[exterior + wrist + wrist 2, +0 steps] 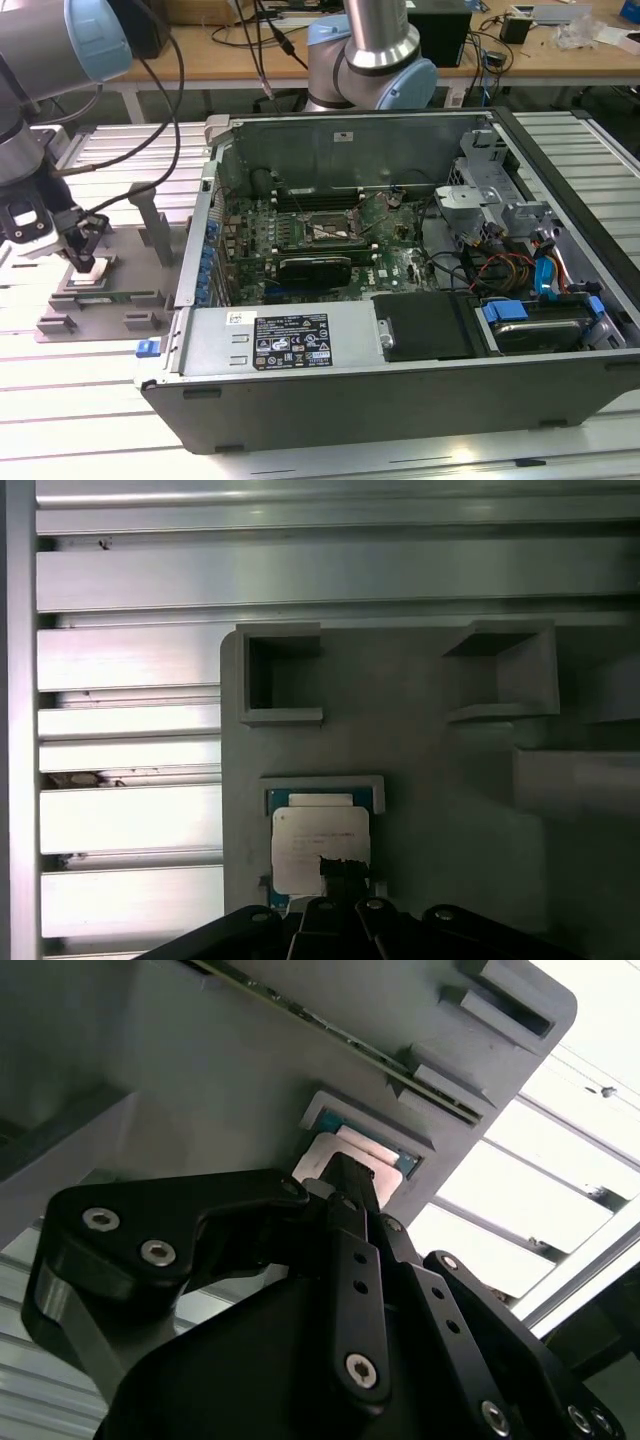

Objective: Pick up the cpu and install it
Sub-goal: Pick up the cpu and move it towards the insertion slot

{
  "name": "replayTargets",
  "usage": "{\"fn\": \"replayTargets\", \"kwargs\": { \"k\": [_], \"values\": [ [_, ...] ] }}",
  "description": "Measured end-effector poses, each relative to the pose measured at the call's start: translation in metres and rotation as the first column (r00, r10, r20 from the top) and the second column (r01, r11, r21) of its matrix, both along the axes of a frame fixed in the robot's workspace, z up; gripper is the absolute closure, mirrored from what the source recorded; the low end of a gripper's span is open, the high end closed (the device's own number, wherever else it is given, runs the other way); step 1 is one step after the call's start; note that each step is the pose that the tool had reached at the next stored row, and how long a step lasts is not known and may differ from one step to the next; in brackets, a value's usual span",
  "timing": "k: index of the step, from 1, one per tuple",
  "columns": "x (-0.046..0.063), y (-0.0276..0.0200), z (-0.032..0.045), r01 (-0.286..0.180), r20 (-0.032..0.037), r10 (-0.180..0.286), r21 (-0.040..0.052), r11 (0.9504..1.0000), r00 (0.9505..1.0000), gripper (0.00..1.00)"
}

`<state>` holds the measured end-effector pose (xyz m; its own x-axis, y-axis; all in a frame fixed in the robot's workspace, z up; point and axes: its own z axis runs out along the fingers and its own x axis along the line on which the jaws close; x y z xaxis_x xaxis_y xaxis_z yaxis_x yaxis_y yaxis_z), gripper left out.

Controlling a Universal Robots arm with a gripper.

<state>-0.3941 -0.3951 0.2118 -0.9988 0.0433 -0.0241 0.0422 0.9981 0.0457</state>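
The cpu (91, 271) is a small silver-topped square lying in a pocket of the grey plastic tray (120, 298) at the exterior view's left. My gripper (85, 257) stands straight over it, fingers drawn together, tip on or just above the chip's top; I cannot tell whether it touches. In the first wrist view the black tip (345, 868) overlaps one edge of the cpu (312, 842). In the second wrist view the gripper (345, 1172) meets the cpu (322, 1156) in its recess. The motherboard socket (322, 231) lies open inside the computer case (400, 390).
Upright posts (152, 215) rise from the tray close beside the gripper. The case's metal wall (205, 230) stands between tray and motherboard. Cables, a drive cage (500, 195) and a power supply (290, 340) crowd the case. A slatted aluminium table (90, 410) lies beneath.
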Motion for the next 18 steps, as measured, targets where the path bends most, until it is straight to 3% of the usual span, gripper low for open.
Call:
{"fn": "replayTargets", "kwargs": {
  "k": [12, 15, 18],
  "values": [
    [-0.0040, 0.0028, -0.0040, 0.000, 0.0000, 0.000, 0.0000, 1.0000, 1.0000, 0.89],
    [-0.0039, 0.0030, -0.0040, 0.000, 0.0001, 0.000, 0.0000, 1.0000, 1.0000, 0.71],
    [-0.0040, 0.0032, -0.0040, 0.000, 0.0001, 0.000, 0.0000, 1.0000, 1.0000, 0.64]
  ]
}}
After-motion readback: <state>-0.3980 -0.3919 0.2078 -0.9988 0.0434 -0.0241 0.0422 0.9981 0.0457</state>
